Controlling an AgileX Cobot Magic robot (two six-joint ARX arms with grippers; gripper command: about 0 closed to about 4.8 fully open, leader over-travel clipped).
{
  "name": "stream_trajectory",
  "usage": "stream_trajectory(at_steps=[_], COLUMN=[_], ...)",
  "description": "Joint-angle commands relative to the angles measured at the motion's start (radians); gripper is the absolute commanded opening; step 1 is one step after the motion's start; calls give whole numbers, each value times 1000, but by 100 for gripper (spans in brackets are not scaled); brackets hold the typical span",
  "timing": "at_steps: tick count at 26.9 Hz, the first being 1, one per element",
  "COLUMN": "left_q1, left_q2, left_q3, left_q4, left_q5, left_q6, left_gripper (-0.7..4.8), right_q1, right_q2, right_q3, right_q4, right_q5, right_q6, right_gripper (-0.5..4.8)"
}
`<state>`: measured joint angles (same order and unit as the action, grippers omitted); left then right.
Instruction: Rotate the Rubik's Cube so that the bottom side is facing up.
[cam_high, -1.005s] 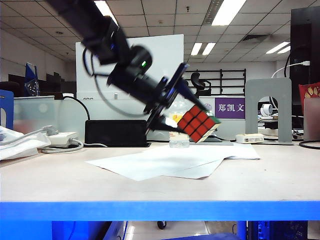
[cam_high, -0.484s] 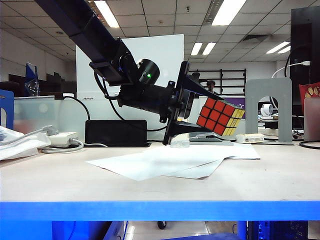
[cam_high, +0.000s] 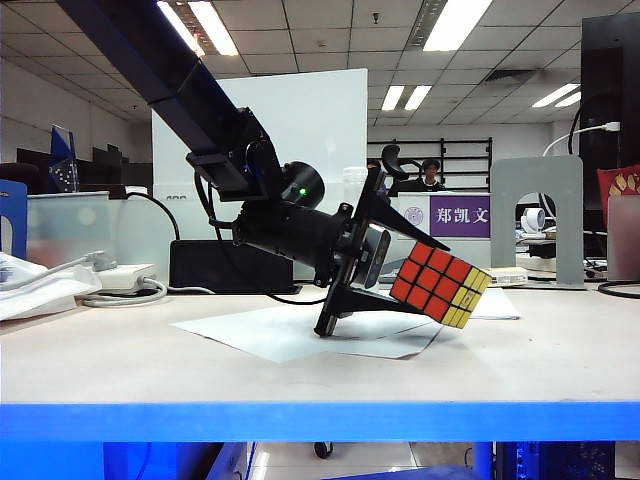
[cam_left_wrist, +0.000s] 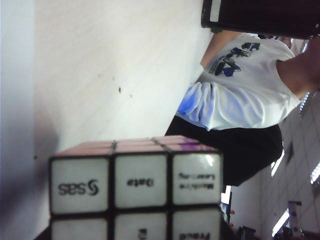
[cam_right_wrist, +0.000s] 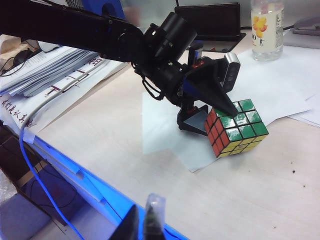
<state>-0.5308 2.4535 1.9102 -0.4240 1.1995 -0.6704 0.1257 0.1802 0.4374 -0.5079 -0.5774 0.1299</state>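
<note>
Currently the left hand (cam_high: 425, 283), at centre of the exterior view, is closed partway on the Rubik's Cube (cam_high: 440, 284), which is held tilted on one corner just above the worktop (cam_high: 300, 375), red face toward the camera, yellow to the right. The grip is taken across two opposite faces only, so a slip or twist between the fingers is judged possible if the cube's low corner is pressed against the white paper sheets (cam_high: 270, 335) underneath. The right hand (cam_right_wrist: 145, 220) is seen low in its own wrist view, well apart from the cube, with nothing held and its fingertips nearly together.
</note>
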Motion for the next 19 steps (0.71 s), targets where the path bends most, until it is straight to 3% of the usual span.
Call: stream_trajectory(at_steps=[1, 5, 10, 19], left_q1=[3, 5, 8, 26], left_q2=[-1, -1, -1, -6], left_q3=[0, 0, 0, 11], left_q4=[-8, -9, -19, -48], left_q5=[-17, -18, -37, -93], left_q6=[8, 7, 0, -7], left_gripper=[48, 69, 242, 261], right_q1=[0, 0, 0, 0], right_q2=[0, 0, 0, 0], right_q3=[5, 5, 5, 5], right_q4=[11, 11, 11, 11], right_q5=[-2, -2, -2, -2], right_q6=[-3, -3, -3, -3], right_gripper=[27, 27, 27, 27])
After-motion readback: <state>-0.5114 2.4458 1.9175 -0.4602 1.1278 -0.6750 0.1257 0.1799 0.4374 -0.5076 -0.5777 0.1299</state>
